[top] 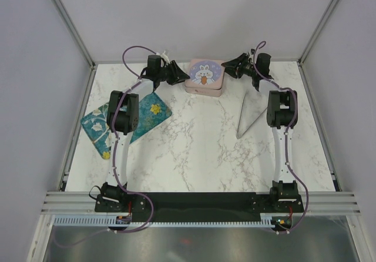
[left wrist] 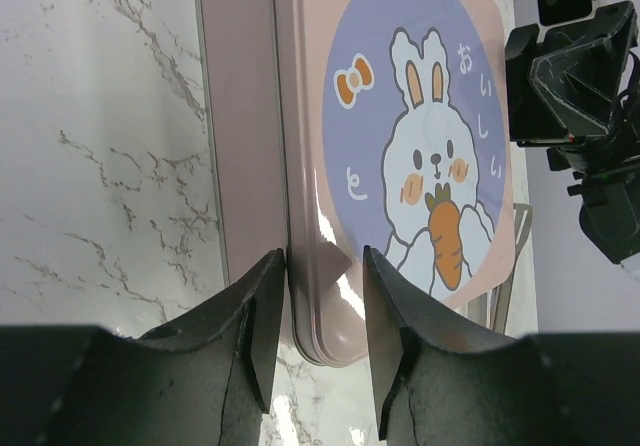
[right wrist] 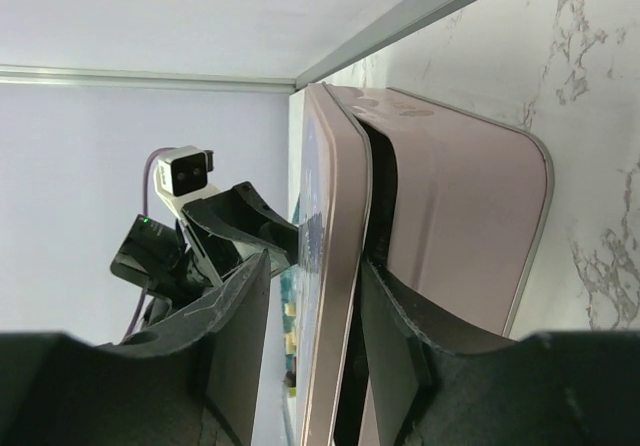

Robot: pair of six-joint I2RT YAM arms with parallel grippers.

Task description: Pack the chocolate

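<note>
Lid (top: 204,73) askew on the tin (right wrist: 460,216), seating probably all that's left; left gripper (left wrist: 318,316) pinches its edge; right gripper (right wrist: 310,306) straddles it loosely.

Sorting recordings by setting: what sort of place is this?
Probably a lab robot cell: a marble-patterned tabletop enclosed by plain pale walls on an aluminium frame, with two arms bolted at its near edge.

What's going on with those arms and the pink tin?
Both arms are at the pink bunny tin at the far side of the table. The left end effector appears to pinch its lid by the rim; the right end effector straddles the opposite rim, jaws open. The lid sits ajar. No chocolate is visible.
</note>
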